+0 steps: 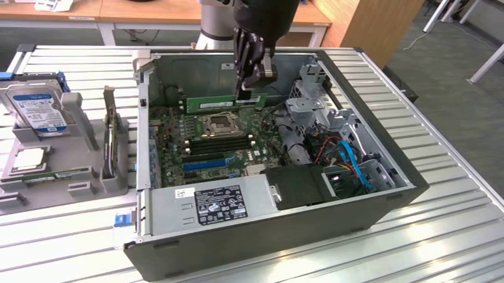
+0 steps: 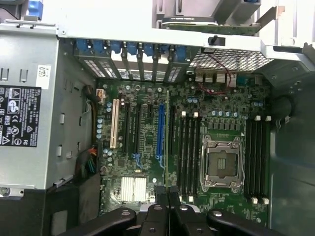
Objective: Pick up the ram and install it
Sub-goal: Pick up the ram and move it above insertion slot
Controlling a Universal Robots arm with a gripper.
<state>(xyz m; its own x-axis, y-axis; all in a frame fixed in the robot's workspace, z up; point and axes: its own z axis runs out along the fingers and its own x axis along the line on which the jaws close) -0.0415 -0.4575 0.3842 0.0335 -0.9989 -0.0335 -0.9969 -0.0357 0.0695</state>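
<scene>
Over open computer case [image 1: 260, 233], pincer [image 1: 250, 85] nips shut on ram [image 1: 216, 104].

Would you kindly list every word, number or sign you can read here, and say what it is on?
No text reads clearly.
Black label on the silver power supply box: print too small.
Blue label on the silver hard drive: blurred.
Markings on the green ram stick: unreadable.
</scene>
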